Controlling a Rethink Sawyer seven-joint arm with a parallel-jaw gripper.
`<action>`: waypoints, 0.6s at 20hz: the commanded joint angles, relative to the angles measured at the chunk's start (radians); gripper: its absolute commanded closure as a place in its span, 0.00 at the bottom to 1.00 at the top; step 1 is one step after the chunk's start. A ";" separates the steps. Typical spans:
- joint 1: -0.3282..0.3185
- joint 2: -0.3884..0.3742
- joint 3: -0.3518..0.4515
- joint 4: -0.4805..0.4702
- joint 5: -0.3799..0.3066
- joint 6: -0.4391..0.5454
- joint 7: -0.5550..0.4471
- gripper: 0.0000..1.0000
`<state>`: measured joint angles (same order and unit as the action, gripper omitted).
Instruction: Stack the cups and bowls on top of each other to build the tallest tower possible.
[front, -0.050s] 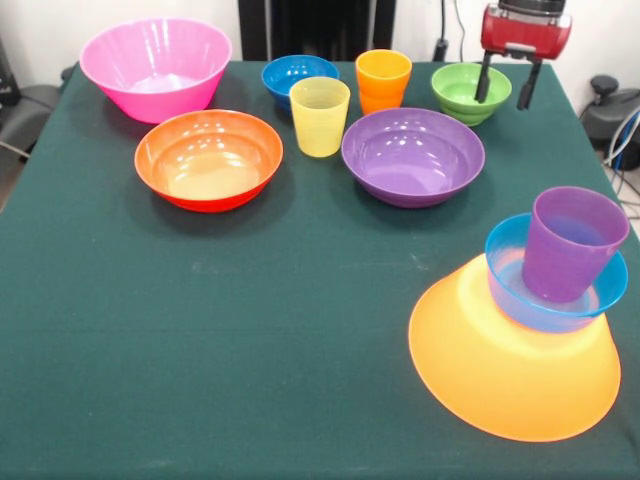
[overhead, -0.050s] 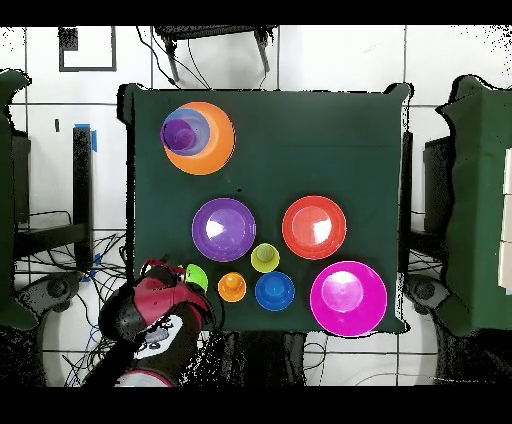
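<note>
fingers (front, -0.050s: 507, 87) spread, seemingly above green bowl (front, -0.050s: 469, 92) | tower (front, -0.050s: 540, 330) three-high

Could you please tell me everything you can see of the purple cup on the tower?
The purple cup is a small tapered tumbler of translucent glossy plastic, with no handle. It stands mouth up and looks empty, seated inside the light blue bowl, which rests on the upturned yellow-orange bowl near the table's corner. It is the tower's top piece. Nothing else touches it; the pincer hangs far off, over the green bowl.
</note>
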<state>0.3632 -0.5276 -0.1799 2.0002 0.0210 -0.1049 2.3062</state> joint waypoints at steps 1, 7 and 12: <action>0.048 0.091 0.030 -0.080 0.073 0.032 0.131 0.00; 0.153 0.115 -0.099 -0.075 0.152 0.137 0.140 0.00; 0.152 0.103 -0.084 -0.062 0.168 0.144 0.130 0.00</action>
<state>0.5116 -0.4616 -0.2892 1.9851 0.1254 -0.1037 2.3062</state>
